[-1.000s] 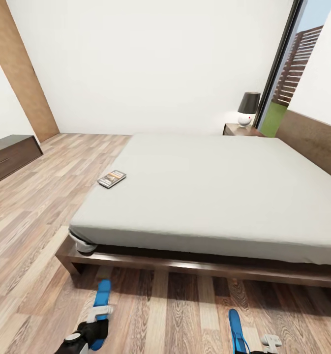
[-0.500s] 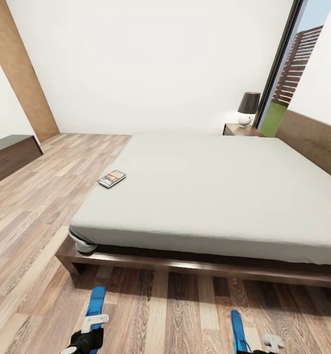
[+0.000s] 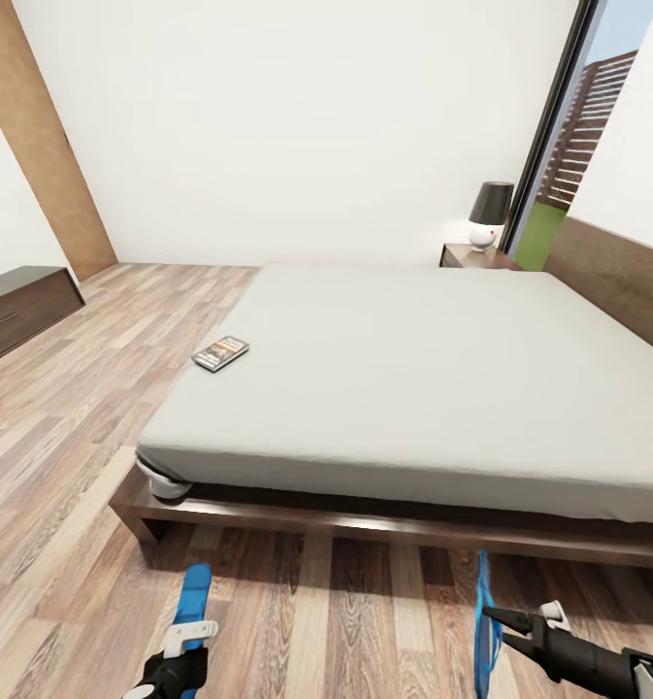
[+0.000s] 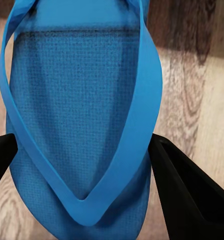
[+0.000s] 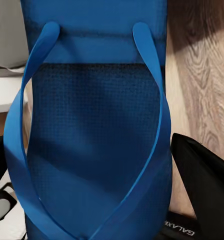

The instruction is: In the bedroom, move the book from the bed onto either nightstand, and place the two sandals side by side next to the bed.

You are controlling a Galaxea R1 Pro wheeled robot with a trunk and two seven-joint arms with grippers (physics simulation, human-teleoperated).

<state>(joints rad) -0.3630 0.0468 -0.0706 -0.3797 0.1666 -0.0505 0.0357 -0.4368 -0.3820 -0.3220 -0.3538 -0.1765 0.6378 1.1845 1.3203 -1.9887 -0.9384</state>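
Note:
The book (image 3: 220, 353) lies near the left edge of the grey bed (image 3: 433, 379). A nightstand (image 3: 473, 257) stands beyond the bed's far corner. At the bottom left, my left gripper (image 3: 185, 638) is shut on a blue sandal (image 3: 193, 594) that points toward the bed frame, just above the floor. In the left wrist view this sandal (image 4: 82, 115) sits between the black fingers (image 4: 184, 190). At the bottom right, my right gripper (image 3: 508, 621) is shut on the other sandal (image 3: 482, 621), which is turned on its edge. The right wrist view shows that sandal (image 5: 94, 130) close up.
A black-shaded lamp (image 3: 489, 216) stands on the nightstand. A long low dark cabinet (image 3: 20, 306) is against the left wall. The wooden headboard (image 3: 617, 277) runs along the right, with a tall window (image 3: 578, 136) behind it. A strip of wood floor (image 3: 336, 612) lies between me and the bed frame.
My right arm has swung into view and lifted its sandal, turning it from flat onto its edge. The left gripper and its sandal slid slightly left and toward me, then held.

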